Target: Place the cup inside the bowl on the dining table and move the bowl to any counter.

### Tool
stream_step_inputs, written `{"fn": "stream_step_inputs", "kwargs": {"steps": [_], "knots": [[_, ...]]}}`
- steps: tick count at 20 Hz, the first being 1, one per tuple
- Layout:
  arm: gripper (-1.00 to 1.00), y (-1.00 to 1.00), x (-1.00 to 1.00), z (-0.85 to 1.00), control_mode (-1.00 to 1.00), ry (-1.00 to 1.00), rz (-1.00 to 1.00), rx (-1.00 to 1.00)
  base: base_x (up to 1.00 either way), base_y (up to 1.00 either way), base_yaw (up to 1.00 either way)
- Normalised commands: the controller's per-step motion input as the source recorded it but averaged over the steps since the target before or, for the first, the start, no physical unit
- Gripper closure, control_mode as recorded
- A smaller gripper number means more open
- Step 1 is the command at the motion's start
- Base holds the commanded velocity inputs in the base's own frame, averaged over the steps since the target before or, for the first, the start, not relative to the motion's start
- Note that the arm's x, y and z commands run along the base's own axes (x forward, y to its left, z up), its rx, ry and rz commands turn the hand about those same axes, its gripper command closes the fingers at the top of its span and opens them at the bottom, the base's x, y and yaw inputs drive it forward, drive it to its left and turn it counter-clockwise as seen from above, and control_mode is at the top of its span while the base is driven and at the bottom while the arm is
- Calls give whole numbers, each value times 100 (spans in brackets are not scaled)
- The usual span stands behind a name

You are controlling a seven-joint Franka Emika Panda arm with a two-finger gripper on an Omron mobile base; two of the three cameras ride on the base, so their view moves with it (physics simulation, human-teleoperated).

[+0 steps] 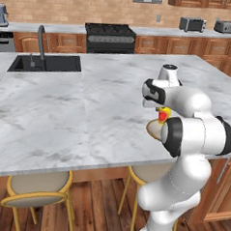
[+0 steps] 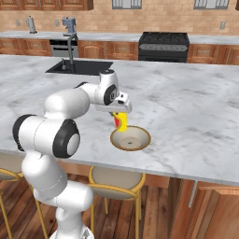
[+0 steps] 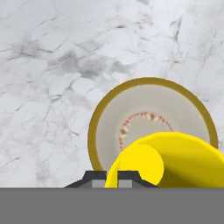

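Observation:
The yellow cup [image 2: 122, 123] with its red mark hangs tilted in my gripper [image 2: 119, 116], which is shut on it just above the near left part of the bowl [image 2: 131, 138]. The pale bowl with its tan rim rests on the marble dining table [image 2: 186, 107] close to the front edge. In the hand view the cup [image 3: 173, 162] lies big and yellow over the bowl's [image 3: 144, 107] lower part, right beside my gripper [image 3: 112, 178]. From the left base view my arm hides most of the bowl [image 1: 153, 130], and the cup [image 1: 163, 115] peeks out under the hand.
A black sink [image 1: 45, 64] with a faucet sits at the table's far left. Yellow-framed stools [image 2: 116, 179] stand under the front edge. The wall counter [image 1: 161, 32] at the back carries two toasters [image 1: 192, 24] beside a black stove [image 1: 110, 37].

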Motion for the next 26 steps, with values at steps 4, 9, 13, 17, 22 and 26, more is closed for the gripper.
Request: {"fn": "stream_step_inputs", "kwargs": {"steps": [4, 9, 13, 17, 22, 26], "knots": [[100, -31, 0, -6, -100, 0, 6, 5, 0, 0, 0], [100, -24, 0, -8, -100, 0, 7, 11, 0, 0, 0], [100, -17, 0, -4, -100, 0, 8, 13, 0, 0, 0], [100, -12, 0, -1, -100, 0, 9, 11, 0, 0, 0], [100, -5, 0, -6, -100, 0, 6, 1, 0, 0, 0], [100, -2, -1, -9, -100, 0, 0, 0, 0, 0, 0]]}}
